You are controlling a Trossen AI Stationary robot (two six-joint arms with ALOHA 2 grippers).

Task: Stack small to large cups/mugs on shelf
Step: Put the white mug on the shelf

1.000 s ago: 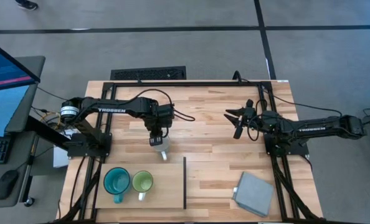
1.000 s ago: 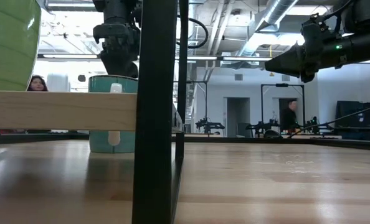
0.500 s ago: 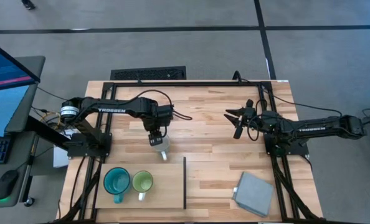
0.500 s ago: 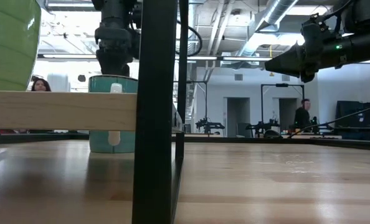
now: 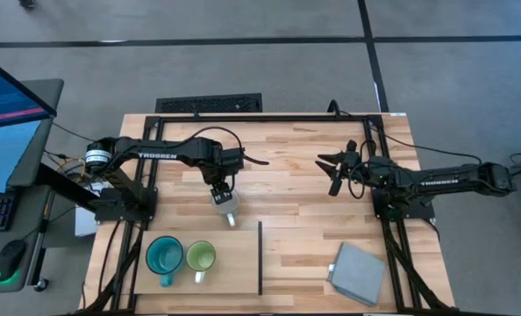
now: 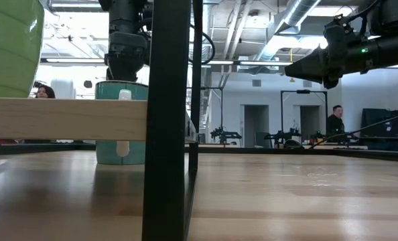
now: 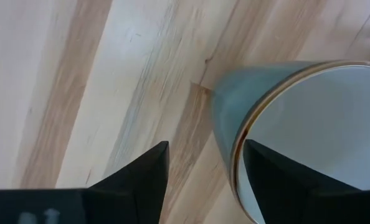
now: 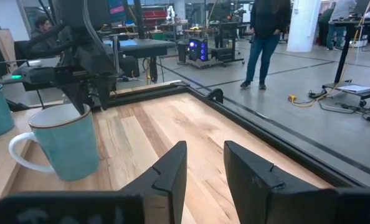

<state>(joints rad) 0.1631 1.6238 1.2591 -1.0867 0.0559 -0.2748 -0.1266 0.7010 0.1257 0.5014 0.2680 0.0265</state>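
A pale mug (image 5: 230, 209) with a white inside and handle stands upright on the tabletop, also in the low view (image 6: 120, 120) and the right wrist view (image 8: 63, 146). My left gripper (image 5: 220, 197) is open, pointing down over its rim (image 7: 238, 146), one finger inside and one outside the wall. The teal mug (image 5: 164, 255) and the light green mug (image 5: 200, 256) stand side by side on the pale shelf panel (image 5: 234, 268). My right gripper (image 5: 332, 174) hovers open above the table's right half, touching nothing. My left gripper (image 7: 203, 149) comes from above, pointing down, astride the pale mug's wall at the rim on the side away from the handle. One finger (image 7: 278, 180) is inside the mug and one (image 7: 138, 180) outside. Whether either finger touches the wall, I cannot tell.
A thin black strip (image 5: 260, 257) stands along the shelf panel's right edge. A grey-blue square pad (image 5: 359, 272) lies near the table's near right corner. A black frame runs along the far and side edges. People stand in the room beyond.
My left gripper has shifted slightly above the pale mug's rim. The mug has stayed where it was.
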